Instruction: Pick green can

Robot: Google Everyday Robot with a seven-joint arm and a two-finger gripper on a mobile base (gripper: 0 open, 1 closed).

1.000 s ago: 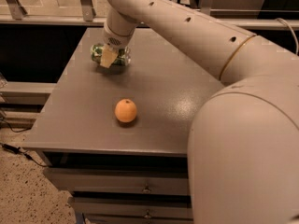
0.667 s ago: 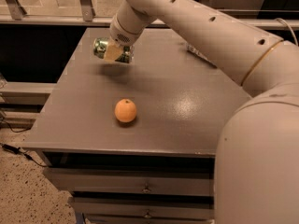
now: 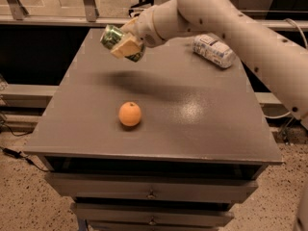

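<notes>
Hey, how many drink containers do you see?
2: the green can, clamped in the gripper above the table at far left; a white bottle lying far right.

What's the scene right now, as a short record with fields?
gripper: shut on the green can, above the table's far left part
green can: tilted, in the air, off the table
orange: on the table, near the front, touching nothing else
bottle: lying on its side, far right of the table
table: grey top, holds orange and bottle
</notes>
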